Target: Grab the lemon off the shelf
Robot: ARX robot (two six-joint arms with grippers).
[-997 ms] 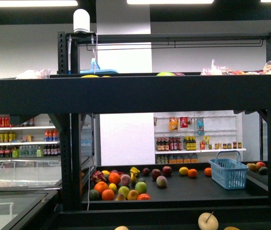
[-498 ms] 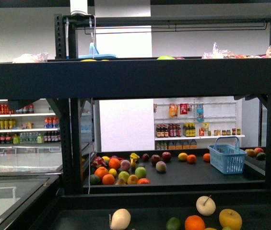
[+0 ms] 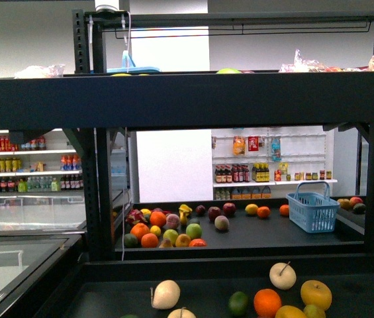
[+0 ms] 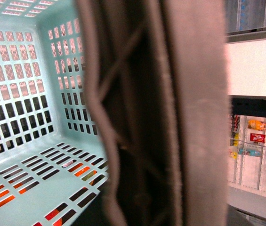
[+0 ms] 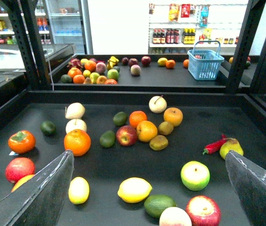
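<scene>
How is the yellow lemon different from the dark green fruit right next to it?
The lemon is bright yellow, and the green fruit is dark green. The lemon looks a bit bigger and longer, with a slightly pointed end. The green fruit looks rounder. Both have shiny skin and lie close together on the shelf, on its black tray.

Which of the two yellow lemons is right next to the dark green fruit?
The plumper lemon, which has the dark green fruit right beside it. The slimmer lemon lies apart, with nothing touching it.
</scene>
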